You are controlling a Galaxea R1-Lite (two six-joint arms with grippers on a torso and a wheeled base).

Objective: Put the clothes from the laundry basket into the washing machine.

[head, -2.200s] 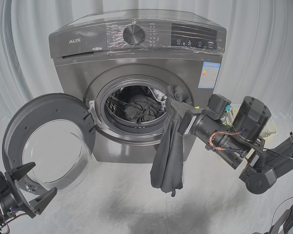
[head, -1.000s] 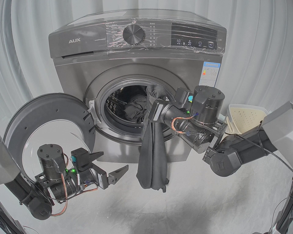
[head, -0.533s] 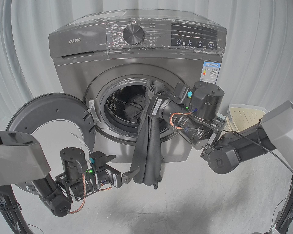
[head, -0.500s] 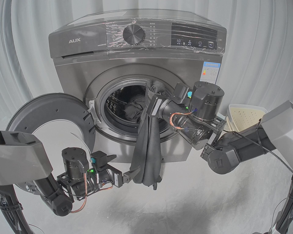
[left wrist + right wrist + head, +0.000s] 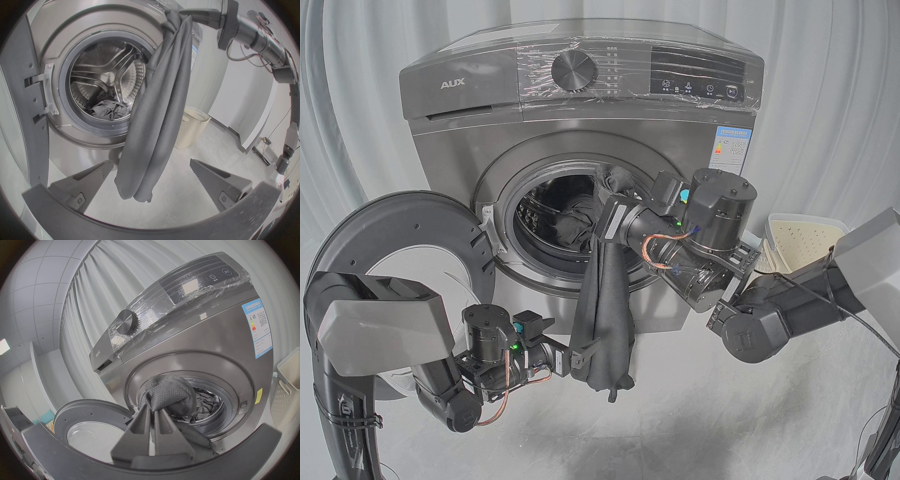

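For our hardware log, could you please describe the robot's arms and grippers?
The left arm and right arm have light grey shells over black joints, black cylindrical wrists and copper-coloured cables. The left gripper and right gripper each have two dark grey wedge-shaped fingers. A white label marks the right wrist.

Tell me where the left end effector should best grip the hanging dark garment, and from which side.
Probably the lower doubled fold of the dark garment, approached level from the robot's left. It hangs straight down from the shut right end effector, outside the washing machine opening, and the open left end effector faces that fold.
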